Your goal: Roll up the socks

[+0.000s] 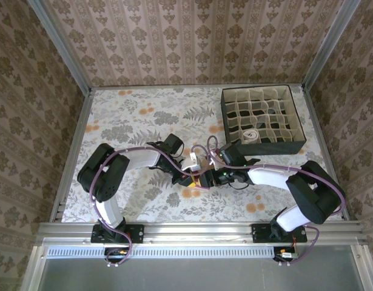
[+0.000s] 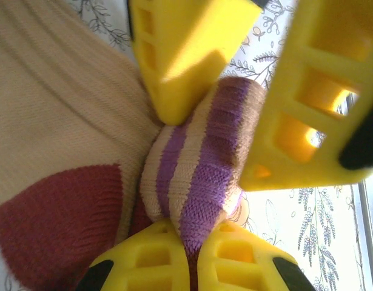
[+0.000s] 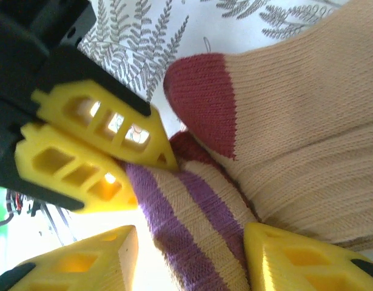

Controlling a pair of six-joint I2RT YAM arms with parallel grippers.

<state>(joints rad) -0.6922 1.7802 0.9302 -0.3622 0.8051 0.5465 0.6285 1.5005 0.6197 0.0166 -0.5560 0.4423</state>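
Observation:
The tan sock [image 2: 65, 103] with a maroon patch [image 2: 59, 224] lies bunched on the floral table. Its purple-and-cream striped cuff [image 2: 198, 163] is pulled up into a fold. My left gripper [image 2: 198, 235] is shut on the tip of that cuff. My right gripper [image 3: 191, 237] stands open around the same cuff [image 3: 192, 212]: its right finger [image 3: 307, 257] touches the fabric and a bright gap separates the other finger from it. In the top view both grippers meet at mid-table, left [image 1: 192, 176] and right [image 1: 208, 177]. The left fingers [image 3: 95, 121] show beside the tan sock body [image 3: 307, 121].
A dark divided organiser box [image 1: 277, 147] stands at the back right of the table, with a pale fabric roll [image 1: 254, 134] in one cell. Metal frame rails [image 1: 71, 151] edge the table, and patterned walls enclose it on three sides.

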